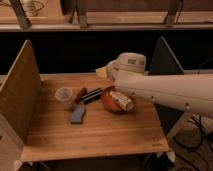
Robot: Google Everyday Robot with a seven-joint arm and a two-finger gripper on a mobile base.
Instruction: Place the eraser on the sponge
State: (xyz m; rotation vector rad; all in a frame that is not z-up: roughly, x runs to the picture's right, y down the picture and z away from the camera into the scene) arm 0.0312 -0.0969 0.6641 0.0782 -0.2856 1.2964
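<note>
The black eraser [91,95] lies on the wooden table, tilted, between a reddish-brown object [81,94] and the orange bowl [108,101]. The blue sponge [77,115] lies flat a little in front of the eraser, apart from it. My white arm [165,90] reaches in from the right above the bowl. Its gripper [103,73] sits at the arm's far end, near the table's back edge, above and behind the eraser. It is mostly hidden by the arm's wrist housing.
A translucent plastic cup [64,96] stands left of the reddish-brown object. The bowl holds a wrapped pale item [122,100]. Upright wooden panels [20,85] wall the table's left side, with another panel [162,57] at the right.
</note>
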